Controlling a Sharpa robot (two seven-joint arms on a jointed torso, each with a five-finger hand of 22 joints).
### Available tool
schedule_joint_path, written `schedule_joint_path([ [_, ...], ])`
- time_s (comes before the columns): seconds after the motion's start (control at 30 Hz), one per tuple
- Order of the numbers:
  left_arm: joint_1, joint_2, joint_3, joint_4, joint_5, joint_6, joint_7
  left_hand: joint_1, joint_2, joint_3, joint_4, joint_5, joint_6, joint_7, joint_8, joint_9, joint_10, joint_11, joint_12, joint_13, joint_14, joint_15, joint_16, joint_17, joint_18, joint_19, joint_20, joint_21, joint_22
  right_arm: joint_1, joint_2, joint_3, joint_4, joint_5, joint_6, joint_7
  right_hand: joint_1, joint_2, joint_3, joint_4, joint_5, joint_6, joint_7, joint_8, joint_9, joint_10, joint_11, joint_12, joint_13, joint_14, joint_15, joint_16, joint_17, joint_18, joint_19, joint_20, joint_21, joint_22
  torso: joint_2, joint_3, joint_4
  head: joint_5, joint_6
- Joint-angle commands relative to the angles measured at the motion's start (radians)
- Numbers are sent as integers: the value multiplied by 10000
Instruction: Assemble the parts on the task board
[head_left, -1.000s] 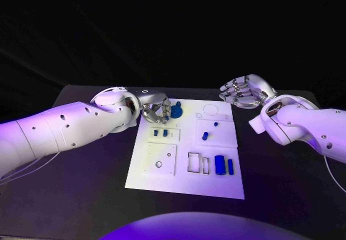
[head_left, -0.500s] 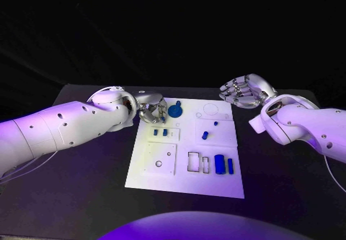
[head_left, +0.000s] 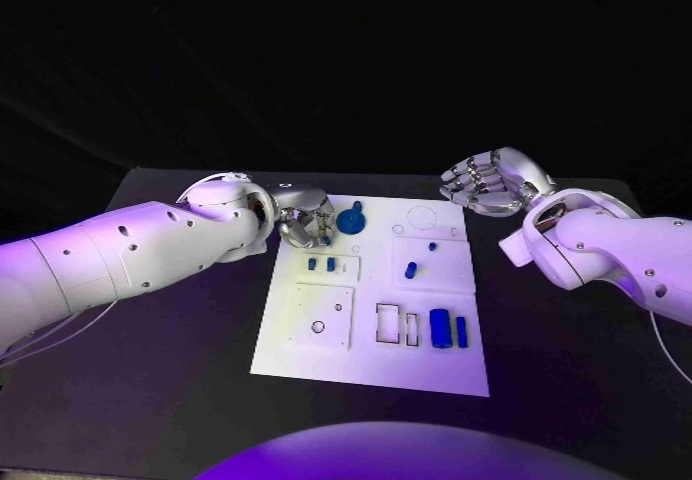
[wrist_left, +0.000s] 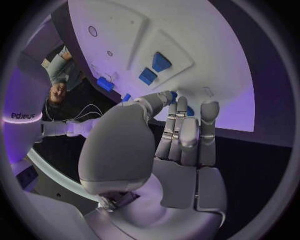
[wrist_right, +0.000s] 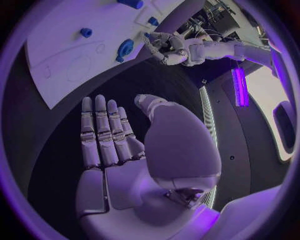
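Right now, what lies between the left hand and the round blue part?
Only bare task board in the head view: left hand, then a narrow white gap, then the round blue part.

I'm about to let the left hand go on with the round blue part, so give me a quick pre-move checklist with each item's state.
1. Left hand at the task board's far left corner, beside the round blue part: ok.
2. Left hand actually gripping that part: cannot tell; the fingers hide any contact.
3. Right hand off the board, holding nothing: ok.
4. Two long blue parts lying at the board's near right, untouched: ok.
5. Two small blue parts in the left panel, away from the hand: ok.
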Motion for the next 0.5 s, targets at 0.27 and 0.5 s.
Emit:
schedule_joint_path([
  [0.27, 0, 68, -20, -15, 205, 457, -14, -34, -24, 0, -50, -10, 84, 17, -72, 7, 55, 6, -83, -9, -40, -29, -81, -102, -123, -24, 6, -88, -76, -7, 18, 2, -11, -30, 100, 18, -127, -10, -53, -12, -33, -21, 232, -67, -20, -58, 37, -62, -20, -28, 32, -46, -25, 121, -72, 23, -42, -30, 1, -6, 5, 8, -21],
  [0.5, 0, 91, -35, -35, 223, 518, -22, -34, -24, 0, -50, -10, 84, 17, -72, 7, 55, 6, -83, -9, -40, -29, -81, -102, -123, -24, 6, -88, -76, -9, 26, 2, -15, -31, 105, 15, -130, -9, -56, -12, -33, -20, 233, -69, -21, -60, 38, -62, -23, -29, 33, -50, -30, 122, -76, 25, -42, -39, 0, 3, 4, 7, -33],
])
